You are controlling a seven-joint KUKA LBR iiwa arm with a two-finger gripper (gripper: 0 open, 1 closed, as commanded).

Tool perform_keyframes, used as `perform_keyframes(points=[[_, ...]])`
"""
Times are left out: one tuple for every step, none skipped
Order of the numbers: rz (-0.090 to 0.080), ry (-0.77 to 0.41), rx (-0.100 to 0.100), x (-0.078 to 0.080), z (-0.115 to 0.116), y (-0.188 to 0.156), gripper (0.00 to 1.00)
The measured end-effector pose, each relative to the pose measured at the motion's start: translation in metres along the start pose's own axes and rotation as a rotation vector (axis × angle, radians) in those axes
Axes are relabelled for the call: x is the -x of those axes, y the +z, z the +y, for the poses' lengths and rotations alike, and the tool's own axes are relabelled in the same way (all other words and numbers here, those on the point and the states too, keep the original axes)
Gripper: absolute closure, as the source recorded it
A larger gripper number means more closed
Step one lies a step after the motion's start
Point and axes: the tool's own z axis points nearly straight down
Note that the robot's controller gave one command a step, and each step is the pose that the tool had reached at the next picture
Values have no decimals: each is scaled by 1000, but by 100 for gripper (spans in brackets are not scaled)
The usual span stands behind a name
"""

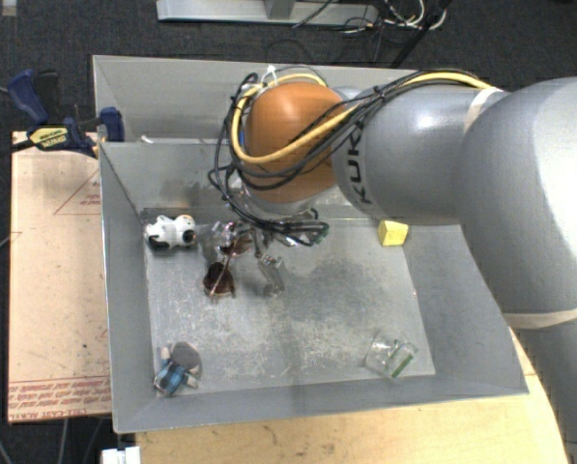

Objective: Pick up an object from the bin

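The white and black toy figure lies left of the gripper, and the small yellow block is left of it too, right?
No. The camera view shows the small yellow block right of the gripper, by the arm; the white and black toy figure does lie left of it.

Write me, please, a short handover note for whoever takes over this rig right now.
Gripper: open, down near the floor of the bin, left of centre.
Things: small dark brown object right at it, reaching in between its fingers; white-and-black toy further left; yellow block to the right; clear plastic piece and blue-grey item near the front wall.
Done: nothing picked yet.
Left: close on one thing and lift it out.
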Motion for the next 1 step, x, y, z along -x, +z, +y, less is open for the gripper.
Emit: perform_keyframes(points=[[0,85,2,10,-2,13,100]])
